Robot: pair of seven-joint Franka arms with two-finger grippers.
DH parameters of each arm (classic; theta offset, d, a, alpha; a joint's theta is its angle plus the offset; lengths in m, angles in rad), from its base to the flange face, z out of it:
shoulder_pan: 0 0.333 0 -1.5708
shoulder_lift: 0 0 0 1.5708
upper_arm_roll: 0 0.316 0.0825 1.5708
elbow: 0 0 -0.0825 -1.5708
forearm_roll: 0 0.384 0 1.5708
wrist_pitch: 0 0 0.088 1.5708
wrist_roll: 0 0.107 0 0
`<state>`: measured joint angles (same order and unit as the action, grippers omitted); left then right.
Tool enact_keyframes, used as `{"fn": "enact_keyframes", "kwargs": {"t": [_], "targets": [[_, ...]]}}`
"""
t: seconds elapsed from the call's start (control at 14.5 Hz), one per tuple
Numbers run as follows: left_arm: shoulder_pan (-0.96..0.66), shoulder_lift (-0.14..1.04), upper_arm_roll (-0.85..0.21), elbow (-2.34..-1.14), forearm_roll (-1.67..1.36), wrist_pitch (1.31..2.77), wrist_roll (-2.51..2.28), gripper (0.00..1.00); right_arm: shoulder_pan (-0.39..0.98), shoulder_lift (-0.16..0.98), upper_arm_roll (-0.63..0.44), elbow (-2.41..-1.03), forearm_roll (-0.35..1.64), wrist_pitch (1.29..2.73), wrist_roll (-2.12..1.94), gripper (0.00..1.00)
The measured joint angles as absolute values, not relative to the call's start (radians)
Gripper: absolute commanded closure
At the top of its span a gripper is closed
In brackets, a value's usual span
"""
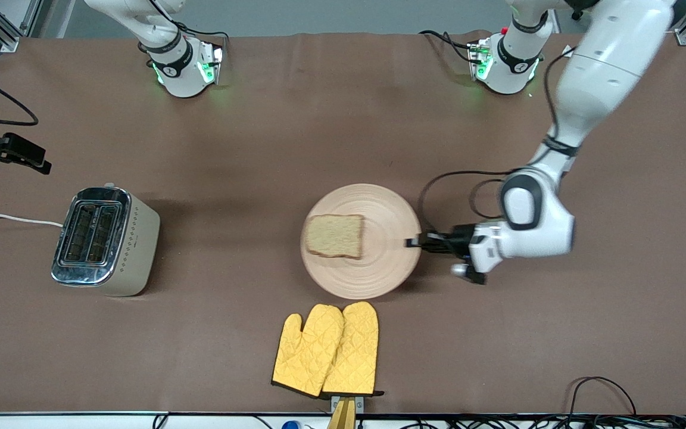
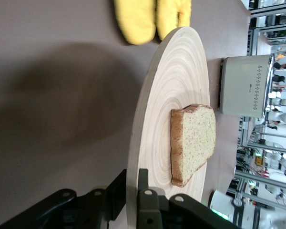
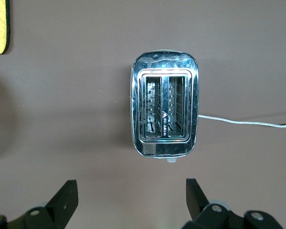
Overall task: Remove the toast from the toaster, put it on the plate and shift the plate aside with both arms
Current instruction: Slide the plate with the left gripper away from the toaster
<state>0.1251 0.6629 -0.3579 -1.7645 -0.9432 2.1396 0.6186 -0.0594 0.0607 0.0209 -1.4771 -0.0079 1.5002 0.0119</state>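
The round light-wood plate (image 1: 379, 268) is held up in the air over mid-table with the toast (image 1: 334, 236) flat on its half toward the right arm's end. My left gripper (image 1: 412, 242) is shut on the plate's rim at the side toward the left arm's end. In the left wrist view one finger sits on top of the rim and one under it, at the gripper (image 2: 132, 179); the plate (image 2: 171, 86) and toast (image 2: 195, 140) stretch away from it. My right gripper (image 1: 33, 161) waits open and empty, up in the air near the toaster; its fingers stand wide apart in the right wrist view (image 3: 131, 188).
A chrome two-slot toaster (image 1: 105, 238) stands toward the right arm's end, its slots empty (image 3: 164, 117), with a white cord. It also shows in the left wrist view (image 2: 243, 86). Two yellow oven mitts (image 1: 328, 348) lie nearer the front camera than the plate, at the table's edge.
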Motion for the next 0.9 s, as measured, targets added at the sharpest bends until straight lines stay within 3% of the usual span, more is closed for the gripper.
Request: {"fn": "enact_keyframes", "kwargs": {"t": [0.41,0.83,0.9], "targets": [[0.487,0.709,-0.359,-1.717,-0.673,1.933,0.707,1.0,-0.059,0.061,0.021,-1.477,-0.008,1.5,0.012,0.0],[0.631,0.829,-0.36,-1.666,-0.648,1.904,0.846,1.0,-0.059,0.061,0.021,-1.477,-0.008,1.5,0.012,0.0],[0.64,0.85,-0.361,-1.651,-0.648,1.899,0.853,0.93,-0.059,0.061,0.021,-1.477,-0.008,1.5,0.012,0.0]]}}
